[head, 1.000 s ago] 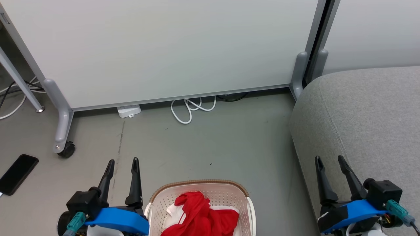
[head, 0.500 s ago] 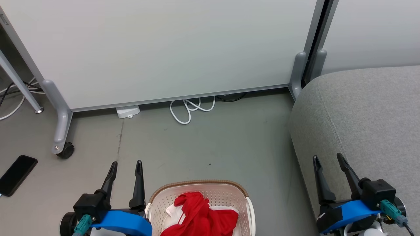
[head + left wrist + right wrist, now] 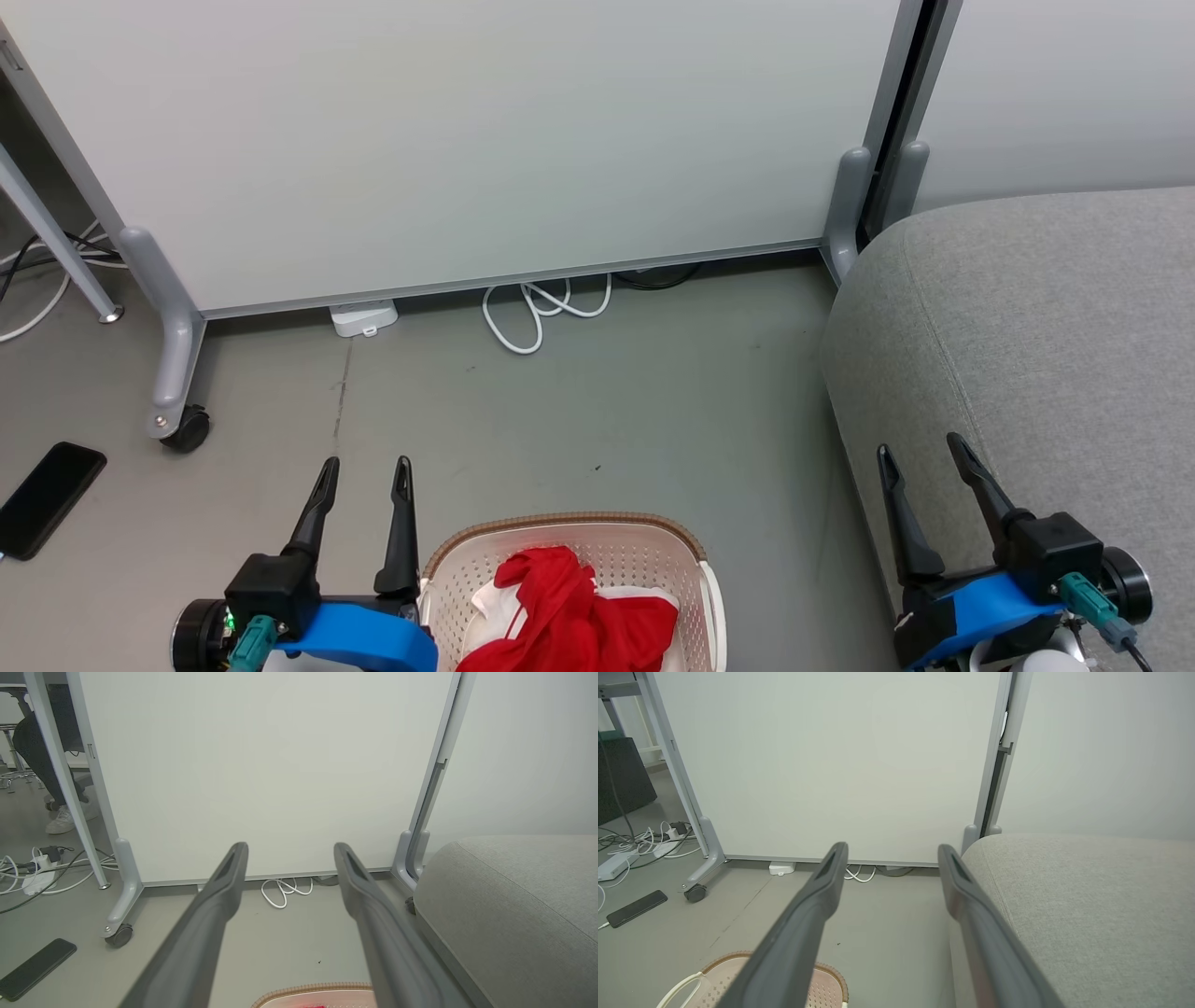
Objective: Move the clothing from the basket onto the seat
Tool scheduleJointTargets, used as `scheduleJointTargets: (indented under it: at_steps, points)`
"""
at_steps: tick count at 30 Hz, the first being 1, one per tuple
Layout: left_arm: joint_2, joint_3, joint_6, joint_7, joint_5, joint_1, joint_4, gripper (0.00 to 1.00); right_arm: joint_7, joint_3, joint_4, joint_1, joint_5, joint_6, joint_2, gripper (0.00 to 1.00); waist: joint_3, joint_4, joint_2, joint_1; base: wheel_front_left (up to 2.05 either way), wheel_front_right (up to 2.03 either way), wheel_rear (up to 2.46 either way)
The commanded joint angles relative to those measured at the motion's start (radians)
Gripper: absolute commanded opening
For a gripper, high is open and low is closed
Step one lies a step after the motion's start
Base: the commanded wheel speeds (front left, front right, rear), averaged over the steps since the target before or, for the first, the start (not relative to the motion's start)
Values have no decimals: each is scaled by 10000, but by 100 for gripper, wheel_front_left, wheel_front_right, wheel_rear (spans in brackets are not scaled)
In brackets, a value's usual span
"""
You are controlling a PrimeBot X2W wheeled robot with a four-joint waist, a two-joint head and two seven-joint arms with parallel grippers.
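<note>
Task not started: the clothing [image 3: 569, 611] lies heaped in the basket [image 3: 569, 521] on the floor, and none shows on the visible part of the seat [image 3: 1046, 336]. Left hand [image 3: 367, 462] and right hand [image 3: 919, 444] flank the basket, fingers apart, empty. Since a second ago the left hand has edged toward the basket and the right has drifted slightly inward. Clothing unmoved.

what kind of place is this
Likely an office or lab corner: a wheeled partition panel, a loose white cable trailing beneath it, and a grey sofa beside it.
</note>
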Motion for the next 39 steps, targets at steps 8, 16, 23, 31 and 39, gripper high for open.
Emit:
scheduleJointTargets:
  at_steps: [8,16,23,31,39]
  points:
    - [-36,74,-13,-77,71,22,-30,100,-73,10,-1,-64,-116,22,-57,100,9,-3,0,0,0,0,0]
    - [-61,108,15,-77,85,31,23,100,-74,108,-2,-127,-32,22,-57,100,86,-89,0,0,0,0,0]
    - [-55,203,52,-75,87,-73,300,100,-76,422,-67,-359,112,22,-54,100,449,-571,0,0,0,0,0]
    - [48,360,21,-77,100,-484,1080,100,-73,1349,-487,-834,366,14,-48,100,1525,-1681,0,0,0,0,0]
    - [249,510,80,-77,195,-1389,2449,100,-74,2439,-962,-1609,691,14,-43,100,3161,-2846,0,0,0,0,0]
